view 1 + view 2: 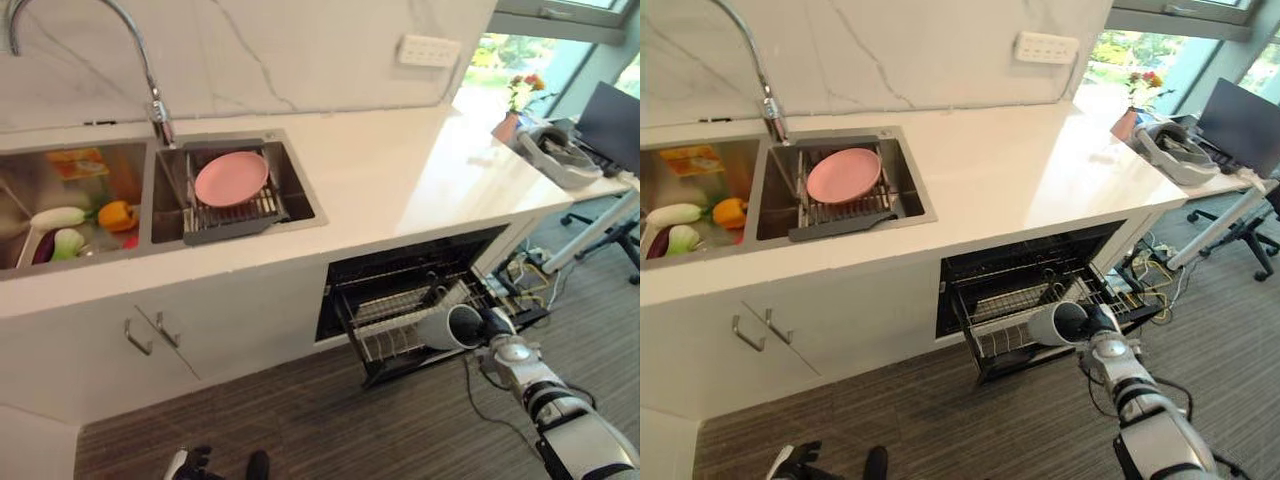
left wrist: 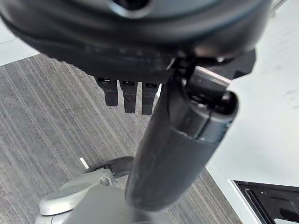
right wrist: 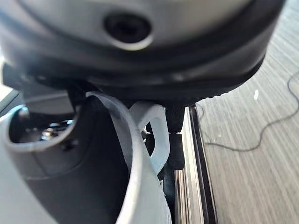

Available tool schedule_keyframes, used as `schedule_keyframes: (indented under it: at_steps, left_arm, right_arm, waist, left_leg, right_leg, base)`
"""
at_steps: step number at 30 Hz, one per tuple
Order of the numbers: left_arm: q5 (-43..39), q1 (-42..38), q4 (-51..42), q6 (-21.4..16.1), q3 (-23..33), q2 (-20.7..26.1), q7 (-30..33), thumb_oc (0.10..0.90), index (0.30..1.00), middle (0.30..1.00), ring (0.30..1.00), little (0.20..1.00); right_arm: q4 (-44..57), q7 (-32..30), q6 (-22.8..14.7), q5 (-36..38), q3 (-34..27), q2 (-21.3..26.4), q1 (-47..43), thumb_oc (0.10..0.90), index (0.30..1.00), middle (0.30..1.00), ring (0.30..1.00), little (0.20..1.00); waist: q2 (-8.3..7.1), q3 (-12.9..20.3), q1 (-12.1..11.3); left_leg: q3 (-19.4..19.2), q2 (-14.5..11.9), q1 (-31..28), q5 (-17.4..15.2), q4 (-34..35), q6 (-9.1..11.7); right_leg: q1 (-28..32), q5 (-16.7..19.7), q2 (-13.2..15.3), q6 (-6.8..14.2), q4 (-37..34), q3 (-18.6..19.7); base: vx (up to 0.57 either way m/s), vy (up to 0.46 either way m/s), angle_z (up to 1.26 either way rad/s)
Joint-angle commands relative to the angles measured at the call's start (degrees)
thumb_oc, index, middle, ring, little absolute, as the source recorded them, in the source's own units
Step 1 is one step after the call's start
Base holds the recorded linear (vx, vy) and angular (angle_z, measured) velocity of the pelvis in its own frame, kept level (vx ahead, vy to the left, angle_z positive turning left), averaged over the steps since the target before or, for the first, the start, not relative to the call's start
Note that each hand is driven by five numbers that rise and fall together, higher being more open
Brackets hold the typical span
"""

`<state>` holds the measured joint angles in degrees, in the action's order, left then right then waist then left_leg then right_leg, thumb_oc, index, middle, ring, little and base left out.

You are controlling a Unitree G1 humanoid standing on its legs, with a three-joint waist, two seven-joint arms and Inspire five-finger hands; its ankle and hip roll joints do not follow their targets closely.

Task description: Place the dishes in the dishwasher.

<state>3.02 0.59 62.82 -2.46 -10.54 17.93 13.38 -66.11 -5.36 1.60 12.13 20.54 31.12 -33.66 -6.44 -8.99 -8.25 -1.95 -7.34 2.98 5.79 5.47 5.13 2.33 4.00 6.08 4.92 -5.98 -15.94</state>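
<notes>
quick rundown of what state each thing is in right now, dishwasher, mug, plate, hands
dishwasher: door open, lower rack pulled out
white mug: on its side over the rack, mouth facing outward, held
right hand: shut on the mug
pink plate: lying on the wire drying rack in the right sink basin, not yet loaded
left hand: fingers straight, holding nothing
tap: no water seen running

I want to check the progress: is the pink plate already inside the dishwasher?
No, the pink plate lies on the rack in the sink, while the right hand holds a white mug at the dishwasher rack.
</notes>
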Motion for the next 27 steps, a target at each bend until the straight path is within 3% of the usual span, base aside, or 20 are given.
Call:
schedule_keyframes:
  at_steps: [1,3,4,6,7,10,15,22,23,25,27]
  left_arm:
    - [2.32,-4.60,-0.04,-2.00,-2.54,3.49,1.60,0.800,0.900,0.900,0.900,0.900]
    - [2.96,-5.76,1.47,-1.93,-2.35,4.38,1.79,0.800,0.900,0.900,0.900,0.900]
    - [3.59,-7.07,1.87,-1.87,-2.47,5.44,1.93,0.800,0.900,0.900,0.900,0.900]
    - [3.59,-7.14,1.92,-1.89,-2.43,5.42,1.93,0.800,0.900,0.900,0.900,0.900]
    - [3.99,-8.31,2.40,-1.94,-2.35,5.98,1.89,0.800,0.900,0.900,0.900,0.900]
    - [4.38,-10.54,3.01,-1.80,-2.64,7.19,1.26,0.800,0.900,0.900,0.900,0.900]
    - [3.93,-12.93,3.03,-2.25,-3.74,7.52,0.33,0.800,0.900,0.900,0.900,0.900]
    - [1.91,-16.07,1.96,-2.57,-4.62,7.71,0.41,0.800,0.900,0.900,0.900,0.900]
    - [1.98,-16.05,-0.22,-2.88,-5.68,7.32,0.26,0.800,0.900,0.900,0.900,0.900]
    - [1.98,-16.05,-0.27,-2.84,-5.70,7.33,0.25,0.800,0.900,0.900,0.900,0.900]
    - [2.30,-16.61,-2.49,-3.19,-6.64,7.35,0.35,0.800,0.900,0.900,0.900,0.900]
  right_arm:
    - [2.48,-0.06,-3.81,-6.35,2.39,3.43,-11.09,0.400,0.300,0.300,0.300,0.300]
    - [1.97,1.48,-3.88,-11.74,6.73,4.29,-13.80,0.400,0.300,0.300,0.300,0.300]
    - [2.33,2.18,-3.84,-14.90,9.74,4.89,-15.96,0.400,0.300,0.300,0.300,0.300]
    - [2.28,2.20,-3.85,-14.91,9.78,4.88,-16.08,0.400,0.300,0.300,0.300,0.300]
    - [2.54,3.64,-3.86,-17.17,12.14,4.70,-16.73,0.400,0.300,0.300,0.300,0.300]
    - [3.04,8.05,-4.01,-21.30,18.28,3.66,-17.71,0.400,0.300,0.300,0.300,0.300]
    - [2.81,12.01,-4.04,-21.29,21.74,-0.44,-15.68,0.400,0.300,0.300,0.300,0.300]
    - [-0.92,10.50,-3.11,-22.92,21.51,-4.92,-14.35,0.400,0.300,0.300,0.300,0.300]
    - [-3.69,9.72,-2.34,-23.46,20.18,-6.07,-13.84,0.400,0.300,0.300,0.300,0.300]
    - [-3.76,9.69,-2.38,-23.47,20.15,-6.09,-13.86,0.400,0.300,0.300,0.300,0.300]
    - [-5.45,9.20,-1.81,-23.33,18.85,-6.43,-13.58,0.400,0.300,0.300,0.300,0.300]
  waist:
    - [-4.32,-1.84,-2.21]
    - [-5.75,-2.39,-3.09]
    - [-7.29,-2.94,-3.63]
    - [-7.31,-2.96,-3.58]
    - [-8.66,-3.45,-4.03]
    - [-10.42,-4.48,-4.97]
    - [-11.95,-6.02,-6.57]
    - [-10.53,-9.64,-7.95]
    - [-8.67,-11.09,-8.42]
    - [-8.66,-11.07,-8.41]
    - [-7.08,-12.01,-8.50]
  left_leg:
    - [-2.33,0.16,-1.19,-3.31,-0.47,2.56]
    - [-1.94,0.11,-0.42,-3.10,-0.47,2.65]
    - [-1.65,0.09,0.22,-2.88,-0.47,2.73]
    - [-1.64,0.11,0.26,-2.87,-0.47,2.72]
    - [-1.49,-0.05,0.67,-2.76,-0.47,2.84]
    - [-0.80,-0.01,1.33,-2.54,-0.47,3.05]
    - [0.43,0.23,2.47,-2.25,-0.47,3.07]
    - [1.20,0.40,4.86,-1.22,-0.47,3.38]
    - [1.44,0.60,6.32,-0.64,-0.47,3.61]
    - [1.48,0.58,6.38,-0.62,-0.47,3.62]
    - [1.80,0.69,7.63,-0.13,-0.47,3.87]
  right_leg:
    - [6.09,-6.48,5.23,4.88,0.98,-0.52]
    - [5.89,-6.45,5.21,4.89,0.98,-0.78]
    - [5.46,-6.23,5.09,4.86,0.98,-0.85]
    - [5.43,-6.24,5.11,4.87,0.98,-0.86]
    - [5.14,-6.13,4.97,4.81,0.98,-0.95]
    - [5.03,-6.20,4.92,4.76,0.98,-1.46]
    - [4.92,-6.32,4.90,4.65,0.98,-2.40]
    - [3.21,-5.94,4.88,4.24,0.98,-2.67]
    - [2.29,-5.83,5.00,4.09,0.98,-3.23]
    - [2.26,-5.82,4.97,4.08,0.98,-3.27]
    - [1.46,-5.80,5.09,4.02,0.98,-3.73]
  base:
    - [0.00,-0.014,0.10]
    - [-0.01,-0.025,0.05]
    - [-0.01,-0.043,0.19]
    - [-0.01,-0.032,0.13]
    - [0.00,-0.037,0.02]
    - [0.01,-0.054,0.06]
    - [0.00,-0.037,0.16]
    - [-0.04,-0.032,0.10]
    - [-0.04,-0.025,0.04]
    - [-0.03,-0.018,0.08]
    - [-0.02,-0.027,0.13]
